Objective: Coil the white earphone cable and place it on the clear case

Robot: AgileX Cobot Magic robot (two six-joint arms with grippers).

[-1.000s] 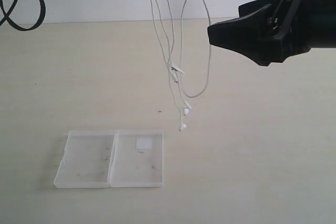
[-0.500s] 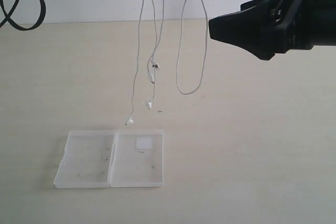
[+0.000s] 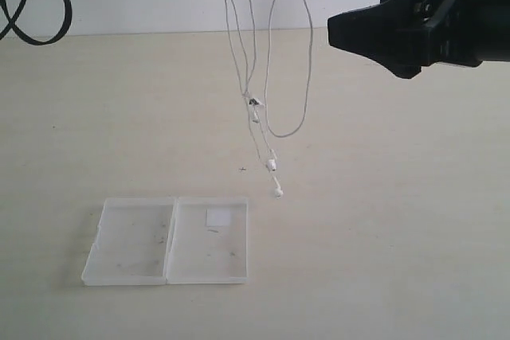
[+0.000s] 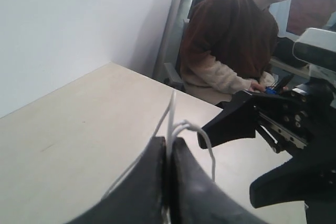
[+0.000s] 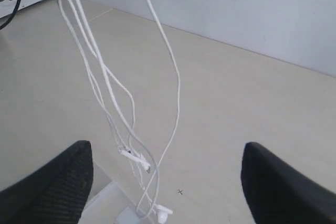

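— Anything held up high?
— Yes: white earphone cable (image 3: 254, 107), pinched in the left hand (image 4: 168, 150), fingers pressed tight together on several strands, up at the top edge of the exterior view.

— Hanging free from there?
— Dangling in long loops over the counter (image 3: 398, 197). One open loop on the right side, bottoming out just beside a small dark-and-white fitting (image 3: 253, 103) partway down the strands.

— And the earbuds (image 3: 277, 193)?
— Lowest of all, one just above the other, low over the counter near the upper right corner of the clear case (image 3: 131, 236). Touching the surface or not, cannot tell.

— Lying how, that case?
— Flat and open on the counter, two halves side by side, hinge between, small white square sticker (image 3: 217, 216) in the right half. Apart from the cable.

— Right hand (image 5: 164, 150)?
— Spread wide, empty, raised at the right of the exterior view, aimed toward the hanging strands. Short of them; by how much, cannot tell.

— Anything else around?
— Beyond the counter in the left wrist view, a person in a brown sweater (image 4: 231, 40). At the top left of the exterior view, a thick black cord (image 3: 57, 25) in a loop.
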